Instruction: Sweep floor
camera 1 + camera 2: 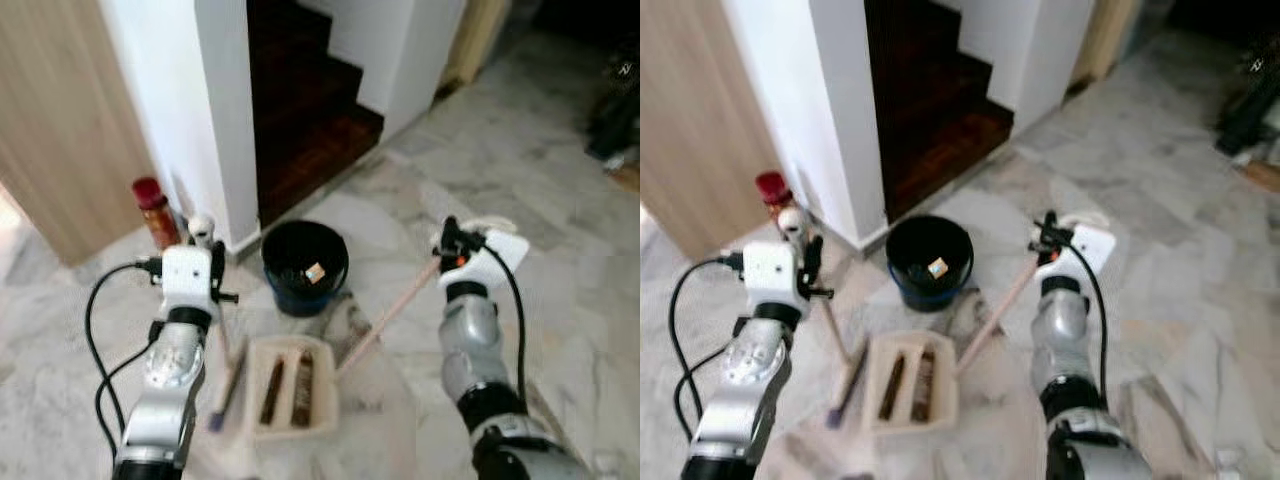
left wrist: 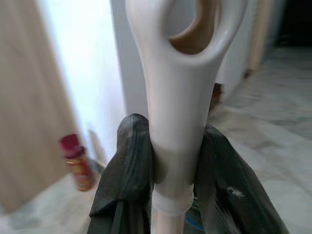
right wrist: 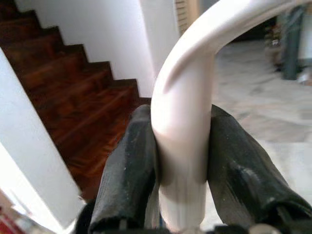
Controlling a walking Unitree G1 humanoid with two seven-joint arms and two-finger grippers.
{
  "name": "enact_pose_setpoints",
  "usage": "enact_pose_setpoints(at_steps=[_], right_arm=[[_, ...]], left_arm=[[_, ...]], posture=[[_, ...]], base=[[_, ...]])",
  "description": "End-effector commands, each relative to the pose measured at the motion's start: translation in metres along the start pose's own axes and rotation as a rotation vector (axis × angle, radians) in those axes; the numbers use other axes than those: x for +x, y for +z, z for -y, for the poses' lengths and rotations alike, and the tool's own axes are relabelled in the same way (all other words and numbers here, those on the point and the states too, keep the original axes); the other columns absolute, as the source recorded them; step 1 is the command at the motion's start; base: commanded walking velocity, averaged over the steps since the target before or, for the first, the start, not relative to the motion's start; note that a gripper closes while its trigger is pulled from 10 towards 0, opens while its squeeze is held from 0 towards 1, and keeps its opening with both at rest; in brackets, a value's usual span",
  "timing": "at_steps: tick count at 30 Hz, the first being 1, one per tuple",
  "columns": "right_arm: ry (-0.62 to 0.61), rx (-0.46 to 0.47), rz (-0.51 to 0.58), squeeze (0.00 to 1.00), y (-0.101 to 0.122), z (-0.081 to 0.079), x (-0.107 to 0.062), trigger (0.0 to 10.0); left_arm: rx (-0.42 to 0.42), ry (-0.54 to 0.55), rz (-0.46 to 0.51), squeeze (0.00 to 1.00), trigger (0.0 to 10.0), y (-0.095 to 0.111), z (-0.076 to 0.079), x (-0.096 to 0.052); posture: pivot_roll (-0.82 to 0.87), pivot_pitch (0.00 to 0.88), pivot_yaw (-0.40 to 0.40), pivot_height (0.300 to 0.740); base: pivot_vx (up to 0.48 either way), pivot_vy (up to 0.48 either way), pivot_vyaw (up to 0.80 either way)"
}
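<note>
A round black bin sits on the marble floor at twelve o'clock, a red-capped bottle at ten, dark wooden stairs behind. The left hand is clamped on the broom's white looped handle. The right hand grips the dustpan's curved handle; the cream pan lies just below the bin.

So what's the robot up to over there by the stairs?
It is sweeping. Its left end effector is clamped on the broom handle, the right end effector on the dustpan handle. The dustpan sits on the marble floor before it, with debris inside. A black bucket stands just beyond, near a red-capped bottle.
</note>
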State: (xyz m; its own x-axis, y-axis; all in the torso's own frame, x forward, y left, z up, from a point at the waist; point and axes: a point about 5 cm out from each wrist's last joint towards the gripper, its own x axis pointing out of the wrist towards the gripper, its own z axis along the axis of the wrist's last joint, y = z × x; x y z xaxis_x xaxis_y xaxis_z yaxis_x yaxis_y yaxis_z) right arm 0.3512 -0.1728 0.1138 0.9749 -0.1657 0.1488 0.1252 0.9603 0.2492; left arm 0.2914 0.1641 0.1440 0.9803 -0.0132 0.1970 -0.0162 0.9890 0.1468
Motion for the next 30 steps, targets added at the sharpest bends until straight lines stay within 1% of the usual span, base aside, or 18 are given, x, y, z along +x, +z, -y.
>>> enact_pose_setpoints(at_steps=[1, 22, 26, 30], right_arm=[[0.006, 0.025, 0.045, 0.00, 0.0099, -0.0057, 0.0052, 10.0], [0.001, 0.031, 0.038, 0.00, 0.0077, -0.0060, 0.0031, 10.0], [0.002, 0.041, 0.044, 0.00, 0.0075, -0.0070, 0.0023, 10.0], [0.006, 0.042, 0.053, 0.00, 0.0080, -0.0076, 0.0016, 10.0]], left_arm=[[0.024, 0.009, 0.059, 0.00, 10.0, 0.0127, -0.0027, 0.0036], [0.034, 0.015, 0.053, 0.00, 10.0, 0.0132, -0.0054, 0.0039], [0.036, 0.016, 0.060, 0.00, 10.0, 0.0140, -0.0062, 0.0036], [0.037, 0.015, 0.066, 0.00, 10.0, 0.0146, -0.0061, 0.0036]], posture=[[0.16, 0.094, -0.071, 0.740], [0.17, 0.105, -0.069, 0.740], [0.17, 0.105, -0.068, 0.740], [0.17, 0.105, -0.068, 0.740]], base=[[0.000, 0.480, -0.80], [0.000, 0.480, -0.80], [0.000, 0.060, -0.80], [0.000, 0.000, 0.00]])
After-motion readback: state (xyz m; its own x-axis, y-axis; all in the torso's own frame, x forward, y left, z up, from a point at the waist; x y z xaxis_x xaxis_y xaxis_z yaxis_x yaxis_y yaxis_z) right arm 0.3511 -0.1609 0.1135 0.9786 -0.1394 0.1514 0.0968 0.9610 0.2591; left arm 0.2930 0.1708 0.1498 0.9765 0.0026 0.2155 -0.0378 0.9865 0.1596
